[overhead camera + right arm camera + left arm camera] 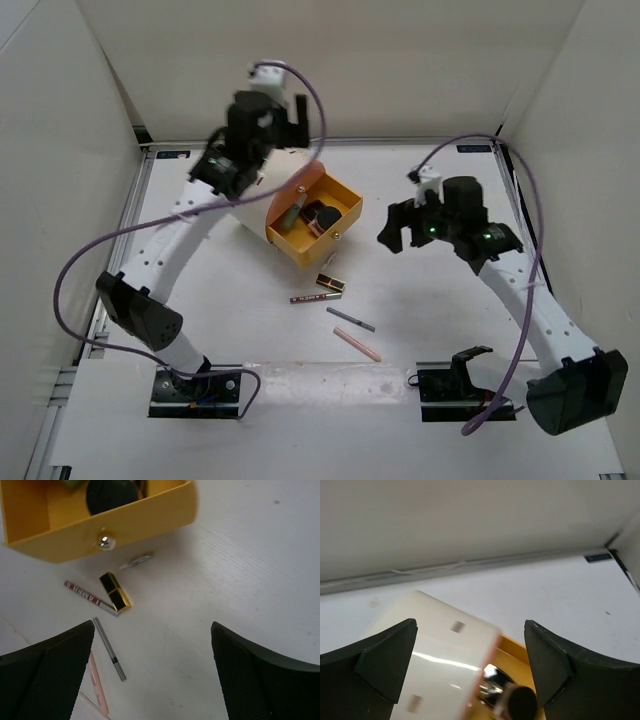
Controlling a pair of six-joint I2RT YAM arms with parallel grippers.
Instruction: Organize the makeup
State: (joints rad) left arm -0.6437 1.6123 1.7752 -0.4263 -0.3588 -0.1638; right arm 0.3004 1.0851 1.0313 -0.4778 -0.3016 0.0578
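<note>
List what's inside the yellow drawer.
A black round compact and a mint tube lie in the yellow drawer. Its rear end, inside the cream case, cannot be seen.

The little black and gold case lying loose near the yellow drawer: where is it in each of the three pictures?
Top external: the black and gold case lies just below centre, under the yellow drawer.
Left wrist: not in it.
Right wrist: left of centre, under the drawer's knob.
Shared landmark: the yellow drawer, at the bottom of the left wrist view too.
</note>
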